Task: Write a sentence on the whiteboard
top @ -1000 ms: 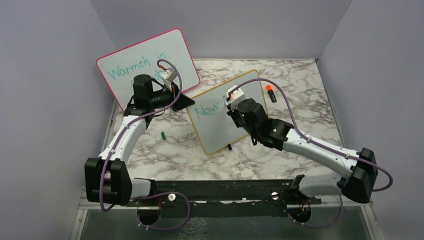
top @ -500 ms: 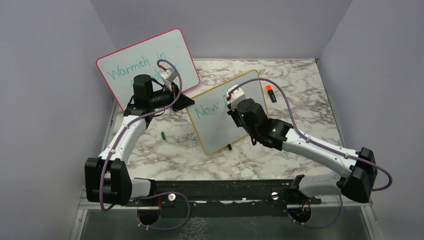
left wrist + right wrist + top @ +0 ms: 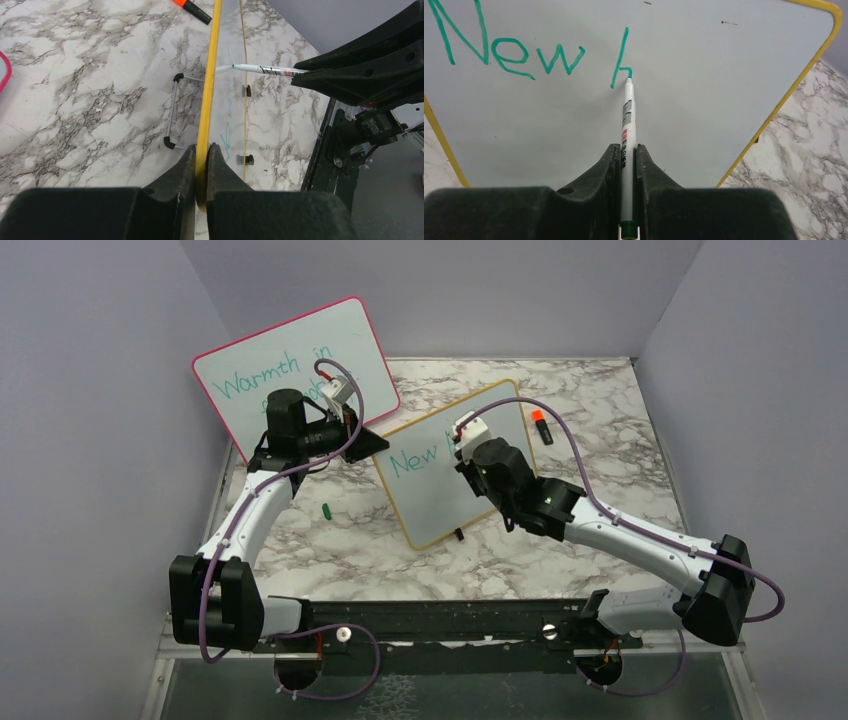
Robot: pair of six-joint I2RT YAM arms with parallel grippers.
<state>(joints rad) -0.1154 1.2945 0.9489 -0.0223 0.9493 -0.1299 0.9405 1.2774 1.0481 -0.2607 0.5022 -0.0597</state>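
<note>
The yellow-framed whiteboard [image 3: 440,495] stands tilted mid-table. My left gripper [image 3: 201,155] is shut on its yellow frame edge [image 3: 210,90] at the board's left corner [image 3: 375,445]. My right gripper [image 3: 628,155] is shut on a white marker [image 3: 627,120] with a green end, its tip touching the board face [image 3: 704,75]. The teal writing [image 3: 509,52] reads "New" followed by a partly drawn letter like an "h" [image 3: 620,60]. In the top view my right gripper [image 3: 468,455] covers the writing after "New" [image 3: 412,458].
A larger pink-framed whiteboard [image 3: 255,360] reading "Warmth in" leans at the back left. An orange-capped black marker [image 3: 541,427] lies behind the yellow board. A small green cap [image 3: 326,509] lies on the marble table. Grey walls enclose three sides.
My right gripper and marker have shifted very slightly on the board; the left arm and the board have stayed still.
</note>
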